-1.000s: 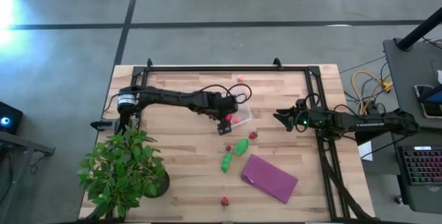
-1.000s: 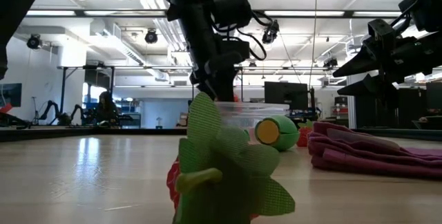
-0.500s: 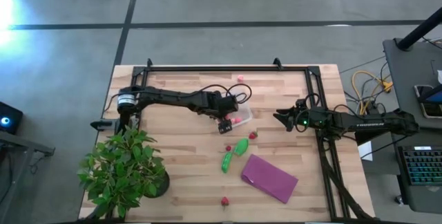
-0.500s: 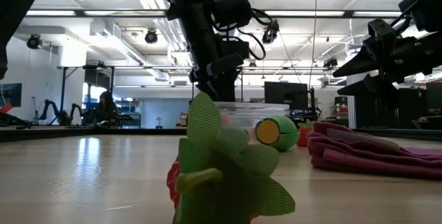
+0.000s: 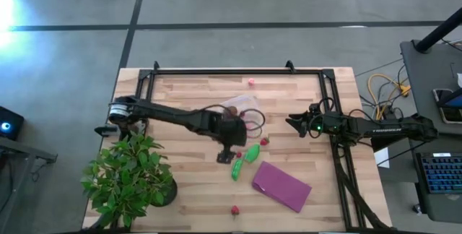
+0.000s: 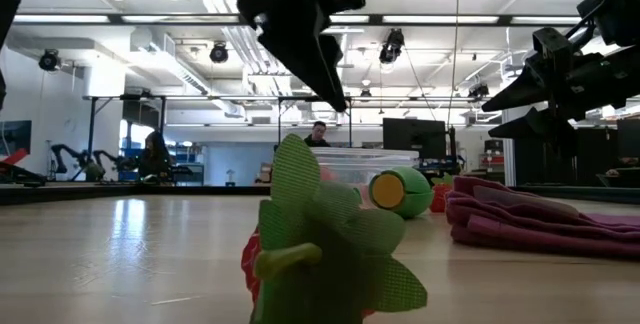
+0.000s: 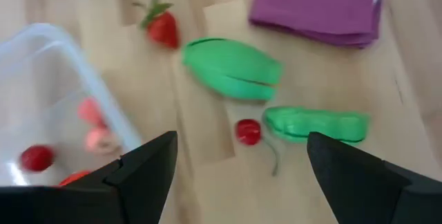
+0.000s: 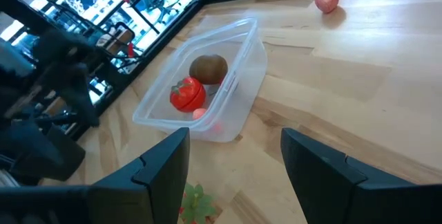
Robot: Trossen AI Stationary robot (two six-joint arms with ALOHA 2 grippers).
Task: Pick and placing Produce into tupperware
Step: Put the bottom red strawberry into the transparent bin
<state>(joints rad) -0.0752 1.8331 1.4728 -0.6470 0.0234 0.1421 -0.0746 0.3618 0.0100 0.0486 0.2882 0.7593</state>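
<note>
- The left gripper is held over the middle of the table, just beside the near edge of the tupperware; its fingers are spread wide, with nothing between them.
- In the left wrist view, a small red cherry is seen directly ahead, between the spread fingers, beside a flat green pod.
- A second, fuller green pod lies just past the cherry, and a strawberry lies beyond it.
- A purple cloth is laid on the table beyond the pods from the tupperware.
- Inside the tupperware a brown ball and a red ball are seen touching each other, with small pink pieces beside them.
- One pink piece is left alone near the far edge of the table, and another strawberry near the front edge.
- The right gripper is parked at the right side of the table, well apart from the tupperware, its fingers parted and empty.
- A potted plant stands at the front left corner.
</note>
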